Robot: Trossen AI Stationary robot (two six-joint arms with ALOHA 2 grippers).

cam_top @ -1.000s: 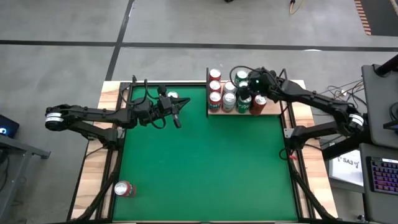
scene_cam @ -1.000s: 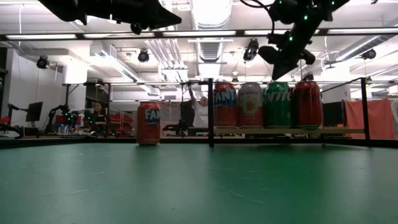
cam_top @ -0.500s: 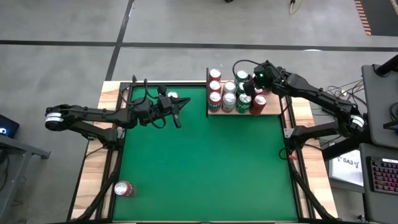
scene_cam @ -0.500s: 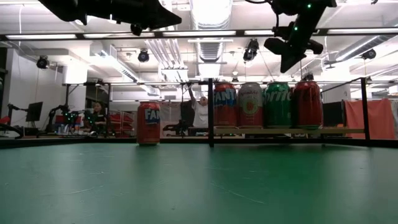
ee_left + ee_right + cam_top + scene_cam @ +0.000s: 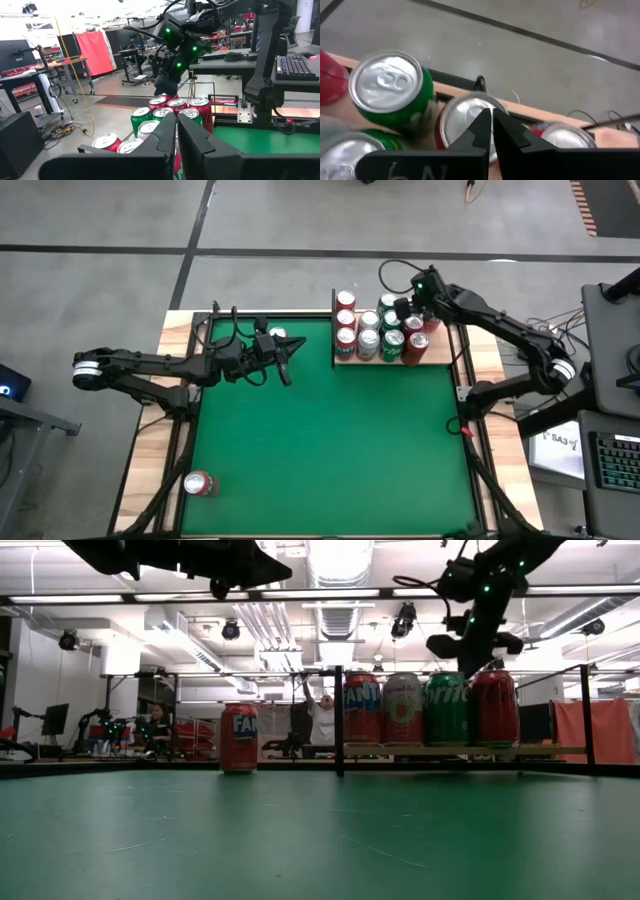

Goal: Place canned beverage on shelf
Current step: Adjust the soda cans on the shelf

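The shelf [image 5: 438,352] is a pale wooden board at the table's far right, edged by black rods; several upright cans [image 5: 368,340] stand on it, red and green in the low view [image 5: 446,708]. My right gripper [image 5: 405,308] hangs shut and empty above the shelf's far cans [image 5: 470,117], pointing down, clear of their tops in the low view [image 5: 470,645]. My left gripper [image 5: 295,352] is shut and empty, raised at the far left beside an upright red can [image 5: 278,335] standing on the green felt. Another red can [image 5: 198,483] stands upright near the front left corner.
The shelf's black rod posts [image 5: 338,720] rise at its corners. One upright red can [image 5: 238,738] stands left of the shelf. Wooden strips [image 5: 150,440] border the green felt [image 5: 330,450], whose middle and right front hold nothing. People show in the room behind.
My right gripper has gone from above the shelf's middle cans toward the table's far edge and tipped to point more steeply down. The cans on the shelf have stayed put.
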